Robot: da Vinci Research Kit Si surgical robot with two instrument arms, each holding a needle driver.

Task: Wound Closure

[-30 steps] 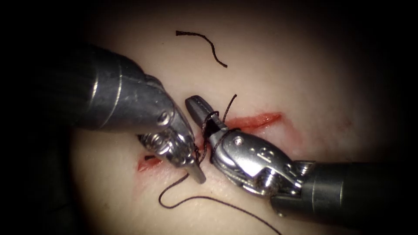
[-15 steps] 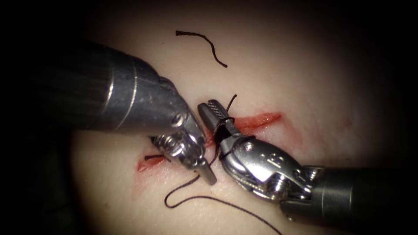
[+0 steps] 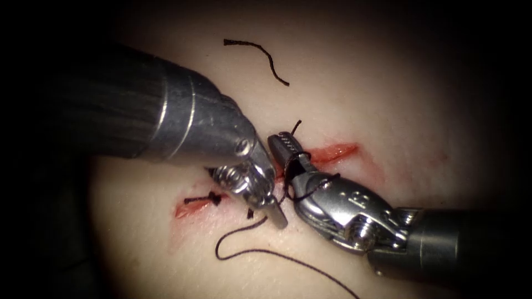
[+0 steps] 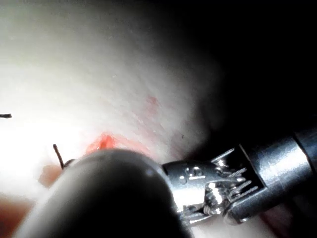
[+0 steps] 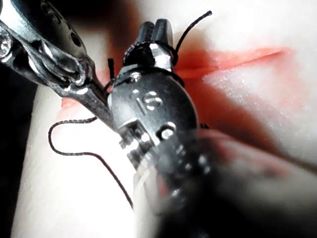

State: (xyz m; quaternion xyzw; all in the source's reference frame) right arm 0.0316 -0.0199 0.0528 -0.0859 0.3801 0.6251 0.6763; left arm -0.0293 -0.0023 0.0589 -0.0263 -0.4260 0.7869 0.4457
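Thread (image 3: 302, 185) looped round right tool (image 3: 288, 148)

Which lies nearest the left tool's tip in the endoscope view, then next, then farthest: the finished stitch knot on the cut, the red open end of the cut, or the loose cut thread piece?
From the left tool:
1. Stitch knot, on the cut, to its left.
2. Open end of the cut, up and to its right, beyond the right tool.
3. Cut thread piece, lying loose on the tissue far above.
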